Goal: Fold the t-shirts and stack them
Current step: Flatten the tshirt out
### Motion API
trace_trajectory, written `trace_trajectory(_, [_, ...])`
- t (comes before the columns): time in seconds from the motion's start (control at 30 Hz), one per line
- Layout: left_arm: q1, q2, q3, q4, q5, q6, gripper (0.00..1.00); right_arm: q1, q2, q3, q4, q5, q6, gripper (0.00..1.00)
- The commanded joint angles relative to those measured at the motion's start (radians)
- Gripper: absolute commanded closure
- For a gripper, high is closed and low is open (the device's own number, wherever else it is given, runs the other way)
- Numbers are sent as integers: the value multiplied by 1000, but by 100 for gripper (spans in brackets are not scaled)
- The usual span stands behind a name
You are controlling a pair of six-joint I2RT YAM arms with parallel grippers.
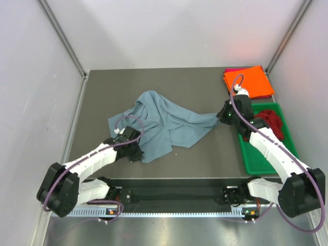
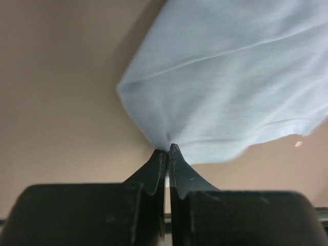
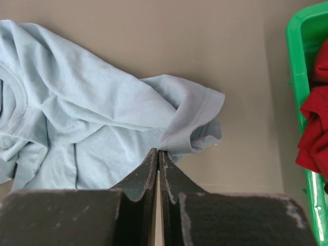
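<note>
Top external, blue-grey t-shirt [image 1: 164, 123]: lay crumpled and unfolded at centre frame on the table [image 1: 205, 154], with one corner drawn out to the right.
Top external, left gripper [image 1: 137, 148]: sat at the shirt's lower-left edge, left of centre frame.
Top external, right gripper [image 1: 221, 117]: sat at the drawn-out corner, right of centre frame.
Top external, stack: the orange t-shirt [image 1: 246, 81] lay folded at upper right on the magenta-pink t-shirt [image 1: 233, 70], of which only an edge showed.
Top external, dark red t-shirt [image 1: 270, 120]: lay bunched in the green tray [image 1: 256, 159] at right frame, not yet folded.
Left wrist, left gripper [image 2: 167, 149]: jaws were fully closed at lower centre, pinching a small gathered point of the blue-grey t-shirt [image 2: 230, 77]; the cloth spread toward upper right.
Left wrist, risk: the bite was very small, so the fabric could slip off the tips if the arms pulled apart.
Right wrist, right gripper [image 3: 158, 152]: jaws were fully closed at lower centre on the sleeve hem of the blue-grey t-shirt [image 3: 102, 113]; the body spread to the left.
Right wrist, risk: a pull on the sleeve alone would probably stretch the sleeve and leave the body wrinkled.
Right wrist, green tray [image 3: 297, 61]: stood at the right edge, holding the dark red t-shirt [image 3: 315, 128]; a rightward sweep could snag it.
</note>
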Motion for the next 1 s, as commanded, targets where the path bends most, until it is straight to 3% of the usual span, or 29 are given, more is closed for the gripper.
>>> trace_trajectory(0.0, [-3,7,175,-97,-63,68,100,-4,-17,48,-7,30,-11,100])
trace_trajectory(0.13, [32,49,623,-217,-256,218,100,-6,29,214,-54,99,-21,100])
trace_trajectory(0.17, [52,69,713,-237,-301,246,100,-12,64,317,-67,111,-26,100])
trace_trajectory(0.2, [73,122,909,-255,-309,272,100,-20,86,378,-102,117,-30,100])
trace_trajectory(0.3, [164,248,1223,-355,-293,347,100,-38,163,637,-200,125,-40,100])
trace_trajectory(0.33, [184,276,1427,-383,-302,370,100,-40,176,698,-223,127,-50,100])
trace_trajectory(0.43, [190,348,1741,-466,-361,409,100,-43,206,890,-303,118,-69,100])
trace_trajectory(0.5, [190,350,1843,-495,-378,423,100,-43,190,961,-343,105,-78,100])
trace_trajectory(0.6, [190,264,1793,-457,-395,435,100,-44,128,949,-360,101,-95,100])
trace_trajectory(0.7, [192,173,1605,-427,-378,438,100,-43,57,882,-370,82,-103,100])
trace_trajectory(0.8, [192,120,1523,-432,-373,444,100,-41,-7,806,-377,68,-98,100])
trace_trajectory(0.97, [192,51,1465,-443,-315,441,100,-41,-122,676,-386,9,-93,100])
